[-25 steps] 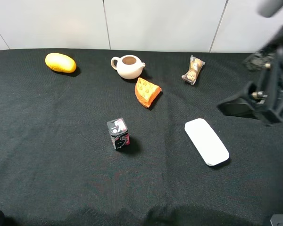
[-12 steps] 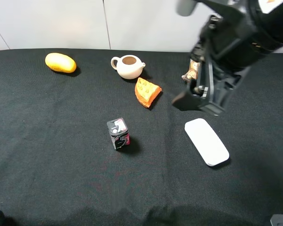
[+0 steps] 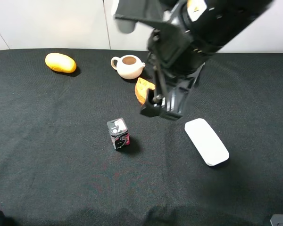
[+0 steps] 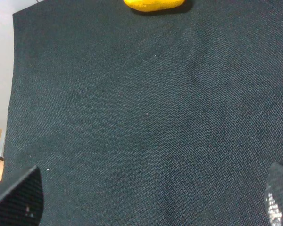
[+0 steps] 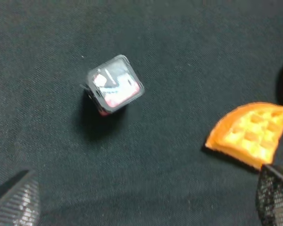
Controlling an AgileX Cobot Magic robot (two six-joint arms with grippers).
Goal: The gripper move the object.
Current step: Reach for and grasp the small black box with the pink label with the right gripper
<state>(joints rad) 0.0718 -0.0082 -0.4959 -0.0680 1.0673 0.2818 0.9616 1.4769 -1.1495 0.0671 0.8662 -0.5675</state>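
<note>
Hanging over the black worktop just in front of the teapot and a bit to its right, the right hand has its fingers spread wide with nothing between them. Its arm covers part of the orange waffle wedge that sits just beside the teapot. The carton stands upright on the cloth well in front of the teapot, apart from the hand and touching nothing else. From the right wrist you look down on its pink and white top. A flat white oblong thing lies further from the teapot, front right. A yellow fruit sits off to the teapot's left. The left hand is wide open too, just bare cloth between its tips.
</note>
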